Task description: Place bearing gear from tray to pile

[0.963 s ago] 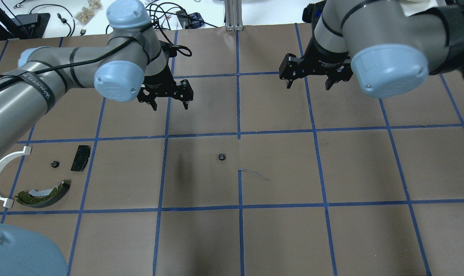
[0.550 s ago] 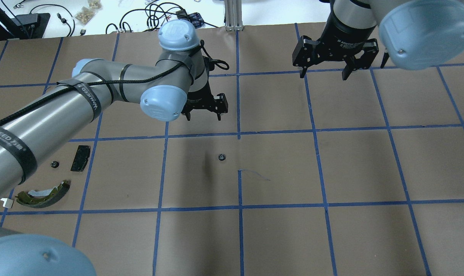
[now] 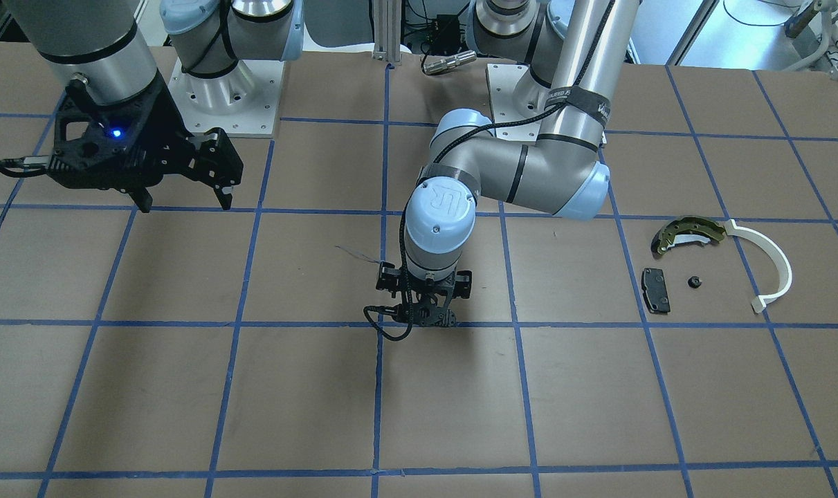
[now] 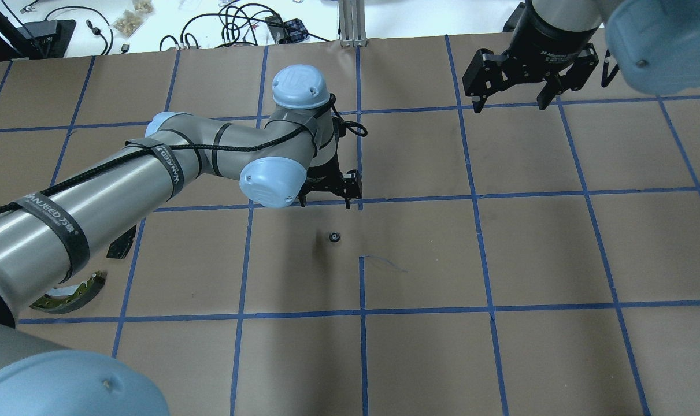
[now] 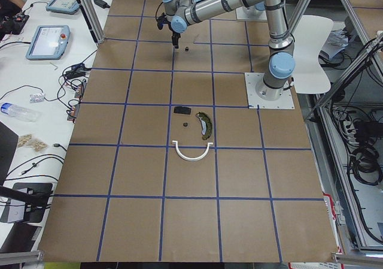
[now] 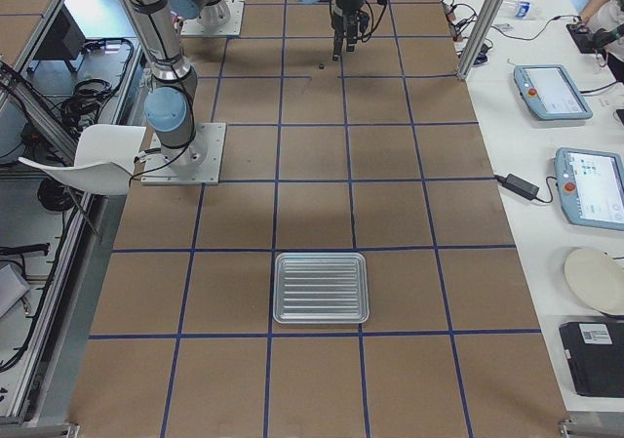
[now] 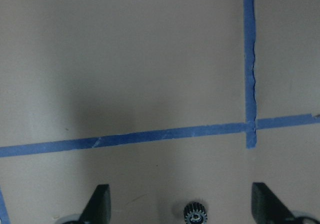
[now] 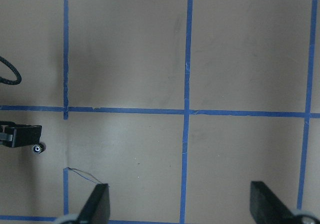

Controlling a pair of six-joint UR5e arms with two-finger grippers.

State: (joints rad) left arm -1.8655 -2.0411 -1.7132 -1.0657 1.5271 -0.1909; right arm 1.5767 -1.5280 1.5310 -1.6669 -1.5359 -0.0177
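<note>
In the middle of the overhead view, slightly left of centre, the bearing gear (image 4: 334, 236) lies flat on the brown-papered table (image 4: 529, 260), apart from everything else. It sits just left of a vertical blue tape line. It is on neither the tray (image 6: 322, 257) nor the pile. The tray shows whole only in the right-side view, in the lower middle of the frame, and looks empty.

I judge the gear to be light, rigid metal, and not fragile. Its toothed rim offers grip, but a part this small may skid or flip if pinched off-centre. I would take hold across the outer teeth, one finger on either side, low to the paper.

My left gripper (image 4: 325, 202) hangs directly above the gear in the overhead frame, on the horizontal tape line, with its jaws spread wide and nothing between them. In its wrist view the gear (image 7: 195, 215) appears at the bottom edge, between the two fingers but not yet level with the tips.

My right gripper (image 4: 508, 104) stands at the upper right of the overhead frame, released and empty, well apart from the work.

The pile sits at the right of the front-facing view: brake shoe (image 3: 688, 232), white arc (image 3: 771, 263) and black pad (image 3: 654, 289), with a small dark part (image 3: 694, 281) among them. It is well apart from the gear.

I judge the step in hand to be the approach to grasp.
</note>
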